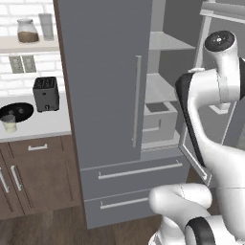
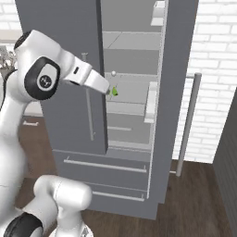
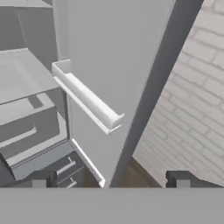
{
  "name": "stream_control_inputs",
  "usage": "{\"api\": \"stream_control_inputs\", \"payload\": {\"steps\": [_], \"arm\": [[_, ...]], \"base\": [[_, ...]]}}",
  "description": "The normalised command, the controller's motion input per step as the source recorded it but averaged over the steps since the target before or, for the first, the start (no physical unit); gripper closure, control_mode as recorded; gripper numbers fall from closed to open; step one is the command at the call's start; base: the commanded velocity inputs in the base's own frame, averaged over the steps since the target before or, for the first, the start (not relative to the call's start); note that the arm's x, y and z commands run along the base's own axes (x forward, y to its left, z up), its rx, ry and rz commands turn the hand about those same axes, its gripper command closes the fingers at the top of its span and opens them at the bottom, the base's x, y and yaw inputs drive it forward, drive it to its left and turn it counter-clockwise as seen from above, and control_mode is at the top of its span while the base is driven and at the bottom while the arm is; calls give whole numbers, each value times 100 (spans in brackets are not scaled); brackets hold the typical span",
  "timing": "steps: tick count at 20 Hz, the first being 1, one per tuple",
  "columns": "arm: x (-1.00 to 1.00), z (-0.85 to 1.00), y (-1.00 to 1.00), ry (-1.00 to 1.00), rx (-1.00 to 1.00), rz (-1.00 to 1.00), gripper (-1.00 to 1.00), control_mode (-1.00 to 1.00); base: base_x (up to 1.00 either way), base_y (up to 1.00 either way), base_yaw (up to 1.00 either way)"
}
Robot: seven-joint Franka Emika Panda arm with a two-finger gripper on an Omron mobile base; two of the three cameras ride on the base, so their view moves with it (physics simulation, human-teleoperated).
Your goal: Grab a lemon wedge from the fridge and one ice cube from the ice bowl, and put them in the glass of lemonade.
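Fridge right door swung open, lemon wedge on a middle shelf just beside the arm's tip, pincer spread and empty, ice bowl on tabletop, lemonade glass at its 6 o'clock rim, toaster at 2 o'clock.

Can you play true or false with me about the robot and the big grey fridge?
1. The fridge has its right door swung open. True.
2. The end effector is squeezing the lemon wedge. False: its jaws stand open with nothing between them, and the wedge sits on a shelf inside the fridge.
3. The toaster is on the counter next to the ice bowl. True.
4. The glass of lemonade is inside the fridge. False: it stands on the counter by the ice bowl.
5. Both fridge drawers are pulled out. False: they are shut.
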Motion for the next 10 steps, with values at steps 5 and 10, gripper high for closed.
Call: {"api": "stream_control_inputs", "payload": {"steps": [5,10], "arm": [[0,-60,92,-12,31,56,-100,-100],[-14,-6,82,-7,25,53,-100,-100]], "base": [[0,0,0],[0,0,0]]}}
